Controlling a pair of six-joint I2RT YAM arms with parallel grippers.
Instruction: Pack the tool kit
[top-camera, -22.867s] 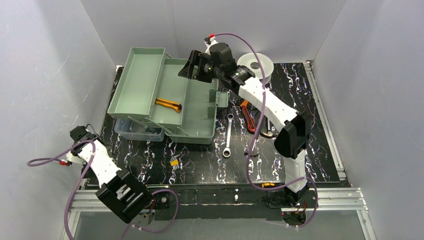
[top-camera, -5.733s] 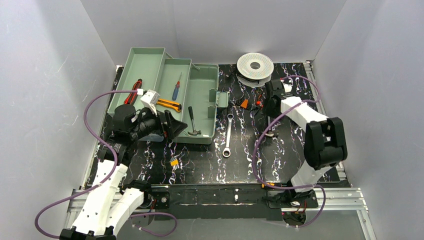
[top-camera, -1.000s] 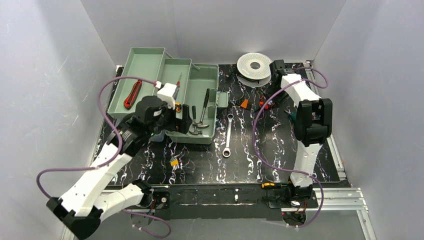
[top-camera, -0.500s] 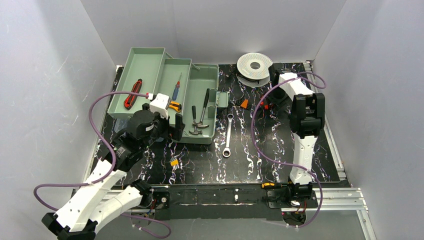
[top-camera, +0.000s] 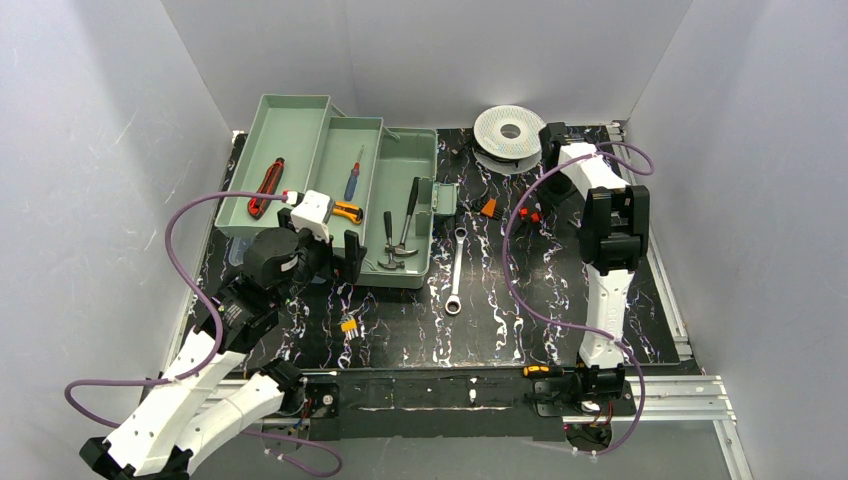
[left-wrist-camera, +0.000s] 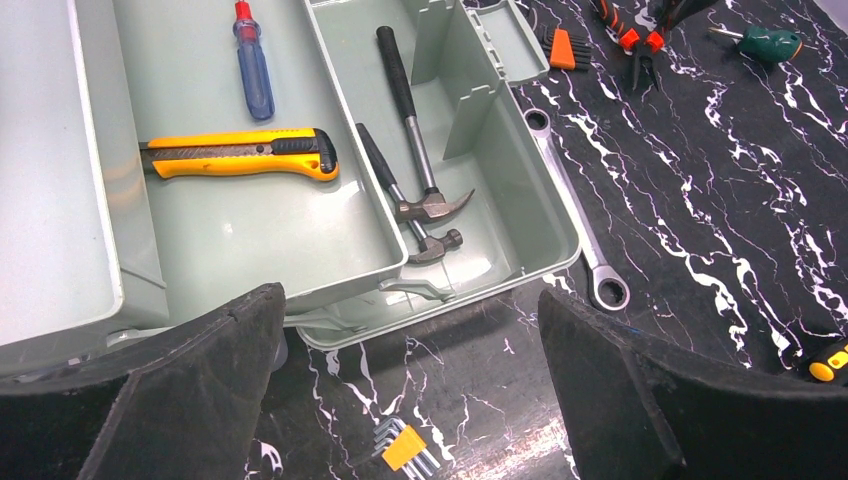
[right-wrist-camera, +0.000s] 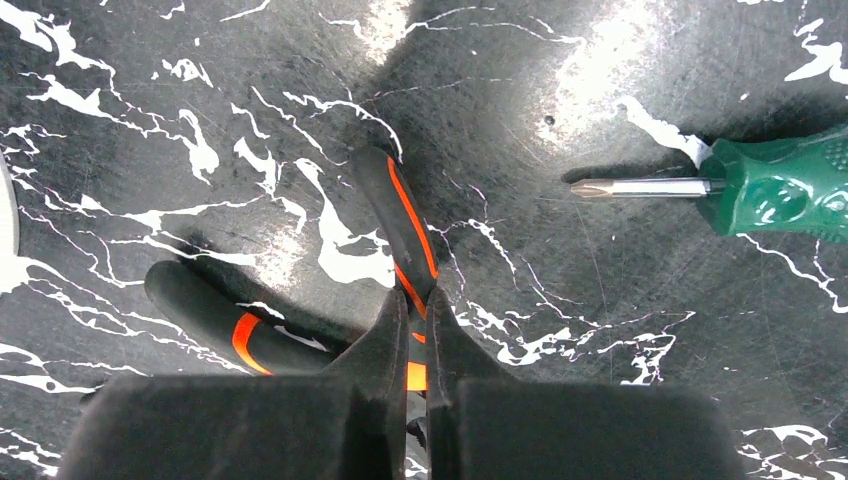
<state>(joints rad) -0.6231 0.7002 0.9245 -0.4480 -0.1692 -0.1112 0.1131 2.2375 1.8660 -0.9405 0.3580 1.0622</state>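
Note:
The pale green toolbox stands open at the back left. Its upper tray holds a red knife. The inner tray holds a yellow knife and a blue screwdriver. Two hammers lie in the box. My left gripper hangs open over the box's front edge, holding nothing. My right gripper is shut on one black-and-orange handle of the pliers on the table. A green screwdriver lies beside them, and a wrench lies right of the box.
A round white spool sits at the back, just left of the right wrist. An orange bit holder lies near the pliers. A hex key set lies in front of the box. A yellow-and-black handle lies by the right base.
The right gripper has closed onto the pliers handle. The left arm has risen and moved toward the box, with its gripper still open.

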